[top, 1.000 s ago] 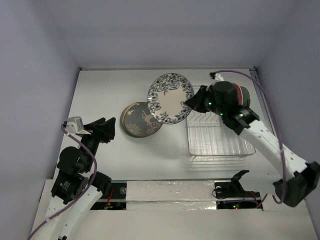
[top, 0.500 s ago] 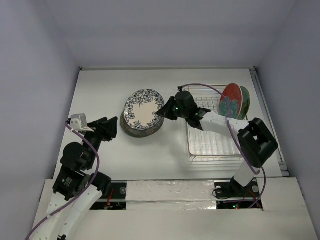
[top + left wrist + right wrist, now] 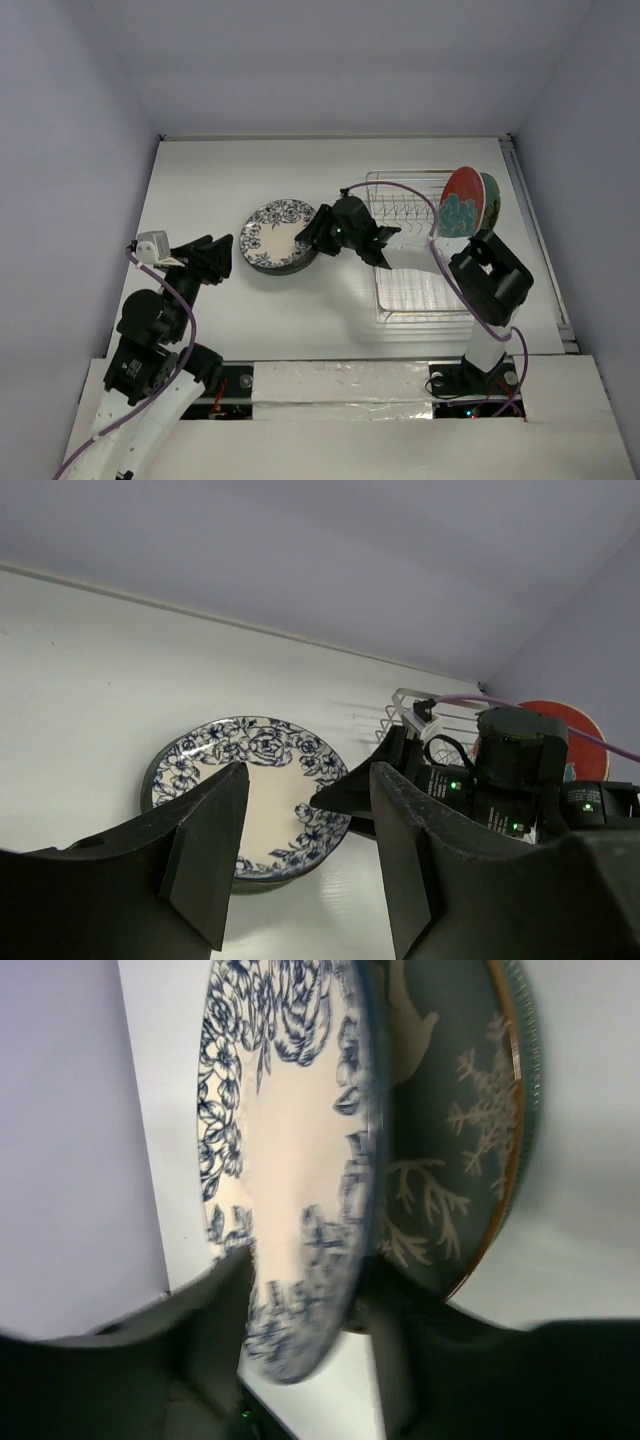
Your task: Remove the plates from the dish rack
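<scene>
The blue-and-white floral plate (image 3: 278, 230) lies almost flat on the grey-brown plate (image 3: 262, 262), left of the dish rack (image 3: 430, 290). My right gripper (image 3: 320, 232) is shut on the floral plate's right rim. In the right wrist view the gripper (image 3: 310, 1350) straddles the floral plate (image 3: 290, 1140), with the grey-brown plate (image 3: 470, 1130) just behind it. A red plate with a teal flower (image 3: 458, 203) and a pale green plate (image 3: 490, 200) stand upright at the rack's far right. My left gripper (image 3: 215, 255) is open and empty, left of the stack, and faces the floral plate (image 3: 255, 800).
The rack's near rows stand bare. The table's back edge and side walls enclose the space. The right arm's cable (image 3: 400, 190) loops over the rack. The left wrist view shows the right gripper (image 3: 365, 790) and the rack (image 3: 440, 715) beyond the stack.
My right gripper carried the floral plate from beside the rack leftward and down onto the grey-brown plate. The left arm has barely moved.
</scene>
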